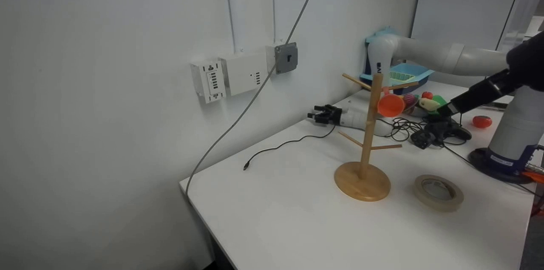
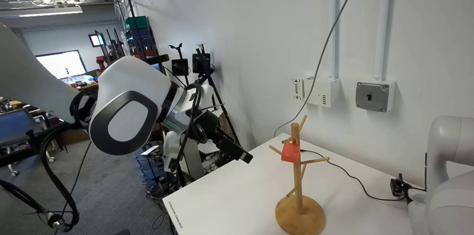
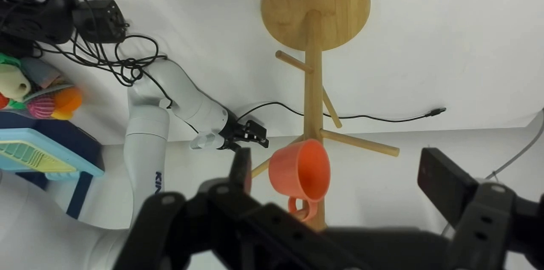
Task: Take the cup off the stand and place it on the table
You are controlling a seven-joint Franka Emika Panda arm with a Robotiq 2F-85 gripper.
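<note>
And there's the cup (image 3: 297, 172), hanging by its handle (image 3: 313, 208) from an upper peg (image 2: 285, 141) of the wooden stand (image 1: 368, 134), with only its own weight to hold it there. The pegs slope upward, presumably so a handle won't slide off, and the wide round base (image 1: 362, 189) rests flat on the white tabletop (image 1: 276, 210), likely to stop a lopsided load tipping it. With the handle uppermost, the cup lies on its side in mid-air, mouth turned sideways.

Now the gripper (image 3: 335, 161): its 2 fingers (image 3: 446, 185) are spread wide, nothing pinched between them, which looks like readiness to close across the cup's wall. The wrist view shows the stand upside down, so the handle at the bottom there is really the cup's top. In that view the cup sits in line with the gap, off centre, nearer the finger on the left side. Mind the depth, though! Both exterior views show clear space between fingertips and cup: no contact yet, so I'd call for an advance, a slight sideways correction, then a careful lift to free the handle.
</note>
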